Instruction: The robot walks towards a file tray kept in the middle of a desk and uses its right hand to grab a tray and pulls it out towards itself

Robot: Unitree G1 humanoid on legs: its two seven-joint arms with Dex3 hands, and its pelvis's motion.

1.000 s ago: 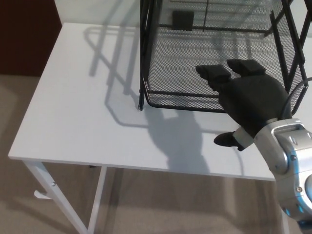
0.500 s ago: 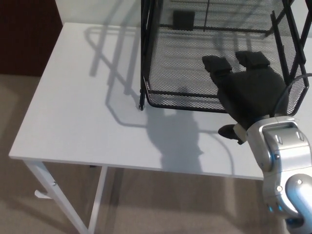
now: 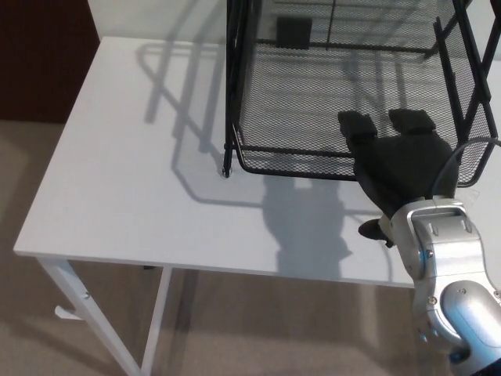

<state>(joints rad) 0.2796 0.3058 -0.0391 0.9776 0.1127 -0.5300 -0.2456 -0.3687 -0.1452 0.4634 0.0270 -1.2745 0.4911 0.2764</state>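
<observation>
A black wire-mesh file tray rack stands on the white desk, at its far middle. Its lowest mesh tray has its front rim facing me. My right hand reaches in from the lower right and lies over that front rim near the tray's right end. Two fingers extend above the mesh floor, and the thumb sticks out below, over the desk and apart from the rim. The hand is open, its fingers spread. My left hand does not show.
The desk's near edge runs across the lower picture, with a white leg at the lower left over beige carpet. A dark brown panel stands beyond the desk's left side. A small black block sits at the rack's back.
My right hand has drawn down and to the right, towards me, so its fingers now reach less far into the tray. The tray and rack have not moved.
</observation>
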